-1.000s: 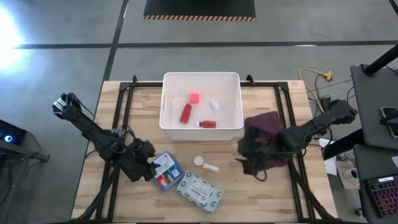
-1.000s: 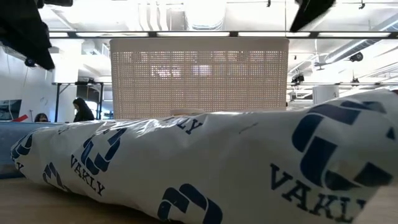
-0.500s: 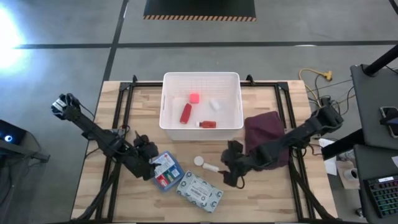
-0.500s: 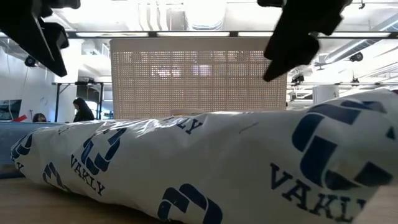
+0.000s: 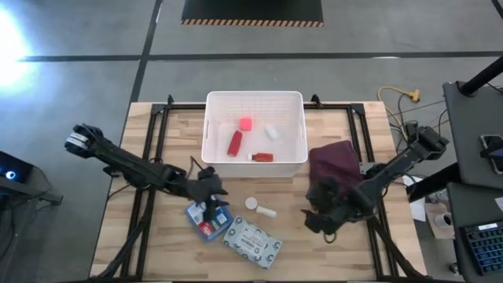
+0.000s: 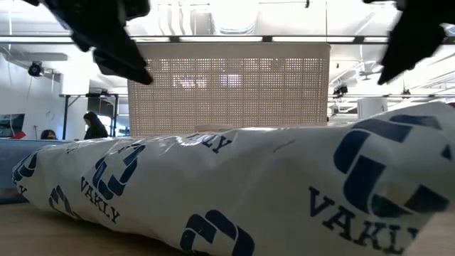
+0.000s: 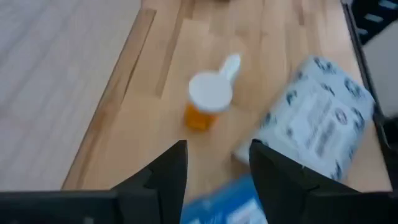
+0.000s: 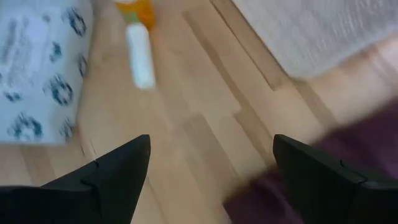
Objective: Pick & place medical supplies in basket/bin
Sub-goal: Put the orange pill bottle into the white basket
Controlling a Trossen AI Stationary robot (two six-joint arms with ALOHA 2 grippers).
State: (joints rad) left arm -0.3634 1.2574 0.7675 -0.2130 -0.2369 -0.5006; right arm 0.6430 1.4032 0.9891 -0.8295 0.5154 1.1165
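Since a moment ago, our left gripper (image 5: pixel 211 206) has slid over from beside the blue first-aid box (image 5: pixel 206 222) to hang right above it, on the side facing the white bin (image 5: pixel 255 99). Our right gripper (image 5: pixel 324 222) has pulled back from the small white pieces (image 5: pixel 260 207) to the near edge of the maroon cloth (image 5: pixel 335 167).

In the left wrist view our two fingers (image 7: pixel 163 180) stand a little apart with nothing between them. The blue box (image 7: pixel 231 208) peeks in just under them, but we think we are passing over it toward a small orange bottle with a white cap (image 7: pixel 206 102). The bottle stands past the box, and the grey-white patterned packet (image 7: pixel 317 121) lies beside it.

In the right wrist view our fingers (image 8: pixel 118 168) are spread wide and hold nothing. We think this arm moved off to give the left one room.

The bin sits at the far side of the table from the box. In it already lie a red bottle (image 5: pixel 234 143), the pink tape roll (image 5: pixel 245 123), a white piece (image 5: pixel 270 132) and a small red thing (image 5: pixel 262 156). The box, the packet (image 5: pixel 251 241) and the white pieces still wait on the wood, near the bin.
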